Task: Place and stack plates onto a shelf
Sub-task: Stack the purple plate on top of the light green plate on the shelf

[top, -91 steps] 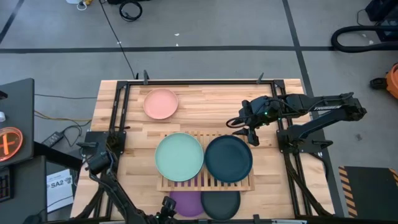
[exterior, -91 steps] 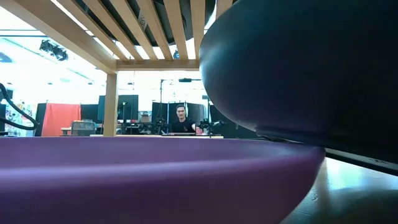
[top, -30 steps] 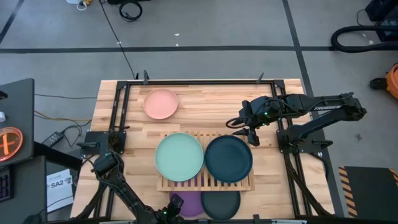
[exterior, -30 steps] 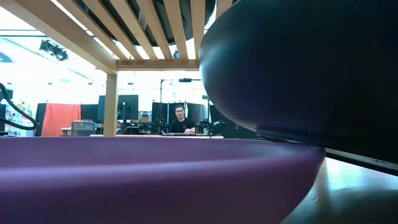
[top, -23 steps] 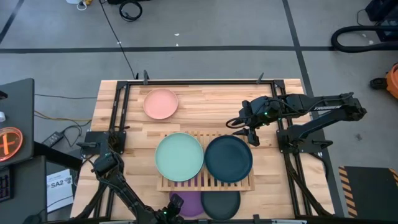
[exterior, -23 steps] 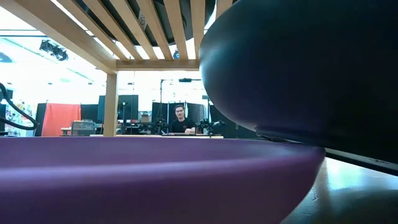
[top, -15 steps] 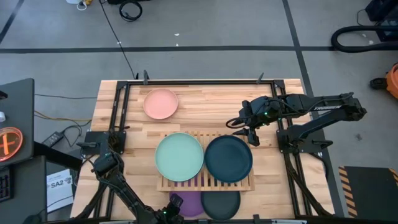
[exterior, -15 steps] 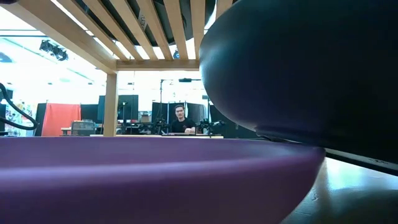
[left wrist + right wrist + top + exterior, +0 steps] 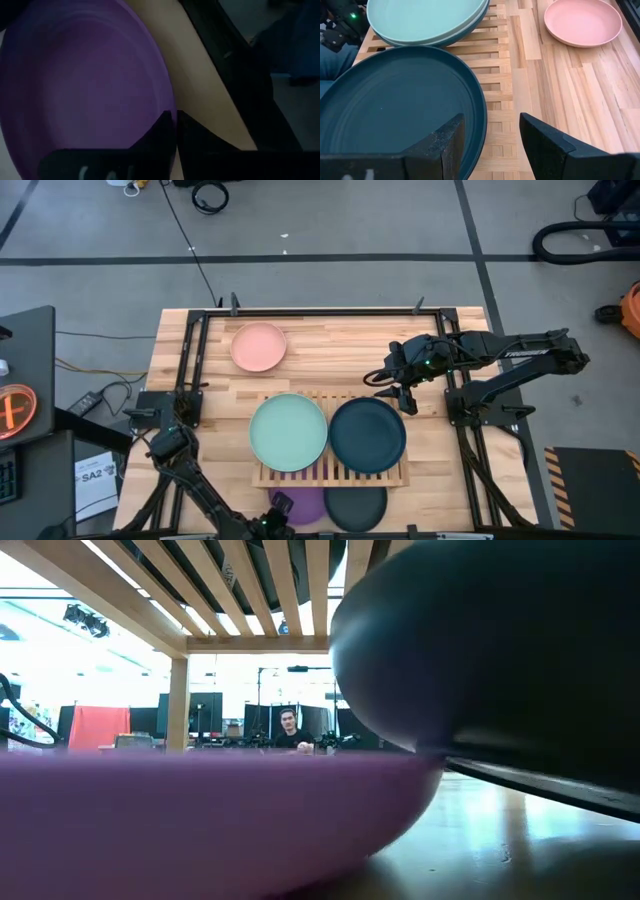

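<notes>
1. At the near edge of the desk (image 9: 440,345), the left end effector (image 9: 275,510) is closed on the rim of the purple plate (image 9: 303,503); the left wrist view shows its two fingers (image 9: 167,135) pinched together over that rim.
2. Just right of the purple plate lies the black plate (image 9: 355,506), partly under the near edge of the shelf (image 9: 330,473). In the low view the purple plate (image 9: 200,820) fills the near ground, with the black plate's (image 9: 500,650) underside looming on the right.
3. On the slatted shelf, the mint green plate (image 9: 288,432) sits on the left, stacked on a paler plate (image 9: 470,26) whose rim shows beneath it in the right wrist view.
4. The dark teal plate (image 9: 368,435) sits on the right of the shelf, beside the mint green one.
5. The right end effector (image 9: 403,392) hovers at the far right rim of the dark teal plate, fingers (image 9: 545,142) spread apart and gripping nothing.
6. The salmon pink plate (image 9: 258,347) lies alone on the far left of the desk, well apart from the shelf.
7. Beyond the desk, a person (image 9: 290,732) sits in the room.
</notes>
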